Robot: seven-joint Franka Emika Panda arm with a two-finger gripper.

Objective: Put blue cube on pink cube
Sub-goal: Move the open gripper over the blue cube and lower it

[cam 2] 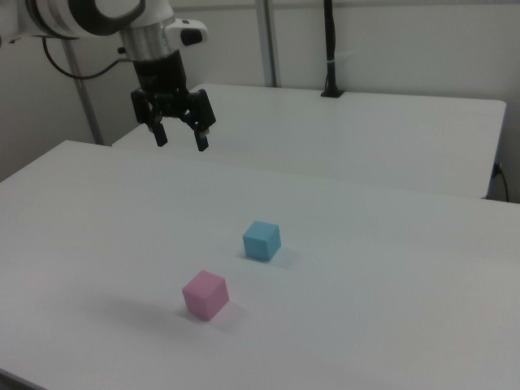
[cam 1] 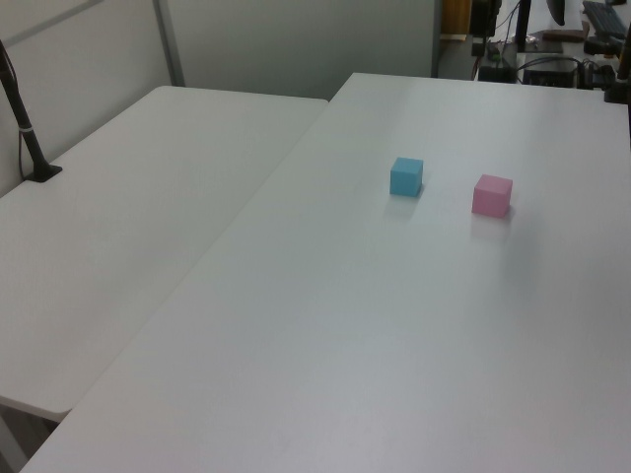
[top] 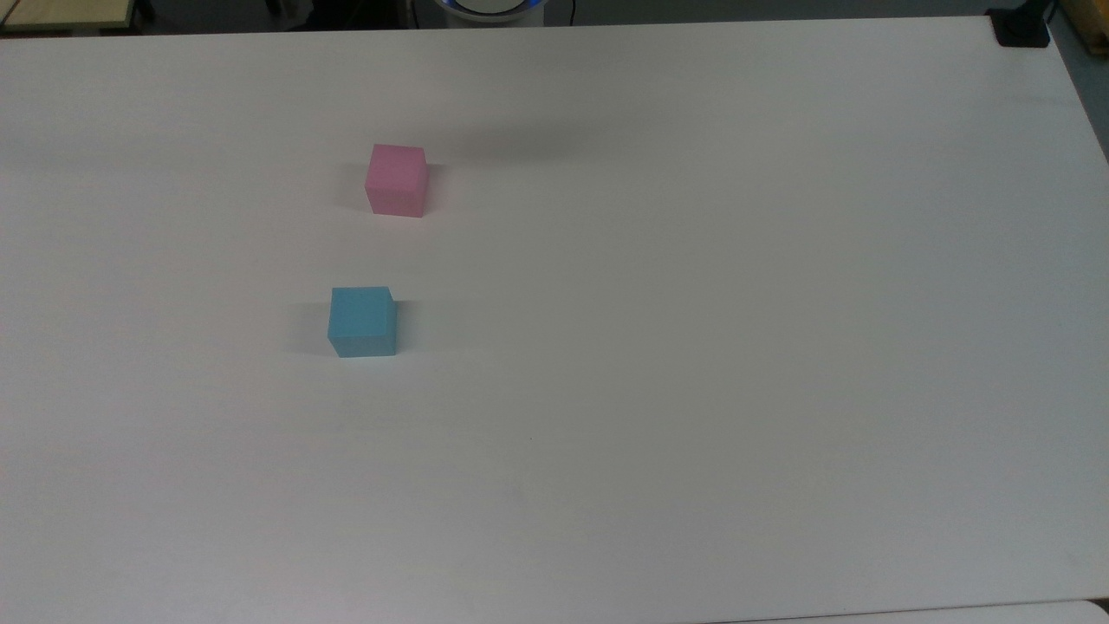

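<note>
The blue cube (top: 362, 321) (cam 1: 406, 176) (cam 2: 262, 240) rests on the white table, apart from the pink cube (top: 397, 179) (cam 1: 492, 195) (cam 2: 205, 295), which also sits flat on the table. In the right view my gripper (cam 2: 180, 140) hangs high above the table at the upper left, well away from both cubes. Its two dark fingers are spread open with nothing between them.
A second white table (cam 1: 128, 217) adjoins the work table (top: 693, 347). A black post (cam 2: 330, 49) (cam 1: 25, 128) stands on that second table. A black clamp (top: 1021, 26) sits at the work table's corner.
</note>
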